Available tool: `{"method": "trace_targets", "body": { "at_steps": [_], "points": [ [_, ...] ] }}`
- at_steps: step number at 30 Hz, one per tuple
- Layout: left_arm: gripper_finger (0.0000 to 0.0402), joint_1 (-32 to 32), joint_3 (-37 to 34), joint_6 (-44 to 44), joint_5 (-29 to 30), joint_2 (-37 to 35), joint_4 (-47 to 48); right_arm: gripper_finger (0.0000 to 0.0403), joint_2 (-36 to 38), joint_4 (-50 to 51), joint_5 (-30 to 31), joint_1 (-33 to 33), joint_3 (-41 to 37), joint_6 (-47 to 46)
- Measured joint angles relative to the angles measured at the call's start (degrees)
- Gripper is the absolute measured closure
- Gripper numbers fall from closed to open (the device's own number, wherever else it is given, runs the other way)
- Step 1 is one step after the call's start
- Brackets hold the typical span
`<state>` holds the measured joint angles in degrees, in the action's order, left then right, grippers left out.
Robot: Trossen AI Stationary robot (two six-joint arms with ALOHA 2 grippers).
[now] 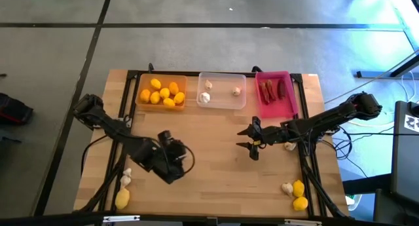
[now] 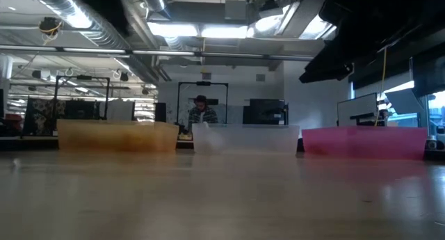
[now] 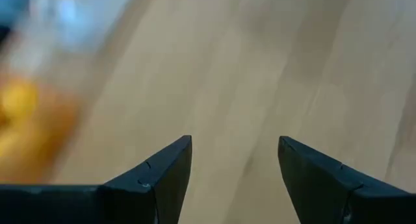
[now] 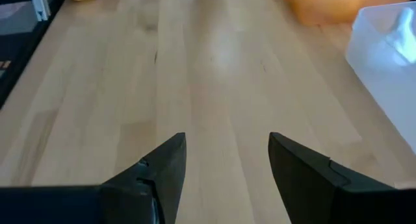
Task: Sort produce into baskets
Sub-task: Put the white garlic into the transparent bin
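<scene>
Light wood planks make up the table (image 1: 216, 167), set on grey concrete floor. Three trays are lined up at upper centre of the high view: orange (image 1: 161, 92), clear (image 1: 222, 90), pink (image 1: 275, 94). Loose produce is left at lower left (image 1: 122, 198) and lower right (image 1: 298, 193). Both the left gripper (image 3: 235, 160) and right gripper (image 4: 227, 156) are parted, nothing held. A person (image 2: 201, 112) is seen behind, under ceiling lights.

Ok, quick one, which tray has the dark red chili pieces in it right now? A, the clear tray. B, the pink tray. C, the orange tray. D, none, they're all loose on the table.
B: the high view shows the chili pieces lying inside the pink tray, while the orange tray holds yellow fruits and the clear tray holds garlic bulbs.
</scene>
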<state>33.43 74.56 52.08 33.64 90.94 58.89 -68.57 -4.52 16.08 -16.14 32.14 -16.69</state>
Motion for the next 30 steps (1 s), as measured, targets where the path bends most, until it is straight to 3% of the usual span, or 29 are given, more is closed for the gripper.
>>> {"method": "trace_targets", "body": {
  "at_steps": [8,27,30],
  "points": [
    [0.0178,4.97,-4.8,21.35,-13.03,0.0,11.21,0.0192,-0.71,-0.74,-0.66,0.01,0.0,0.0],
    [0.0178,12.78,-18.43,45.53,-45.69,0.02,7.36,0.0192,-0.71,-2.6,-0.66,0.02,0.04,0.42],
    [0.0178,13.19,-20.04,47.94,-47.91,0.02,5.01,0.0192,-0.71,-2.6,-0.66,0.04,0.04,0.48]
  ]
}}
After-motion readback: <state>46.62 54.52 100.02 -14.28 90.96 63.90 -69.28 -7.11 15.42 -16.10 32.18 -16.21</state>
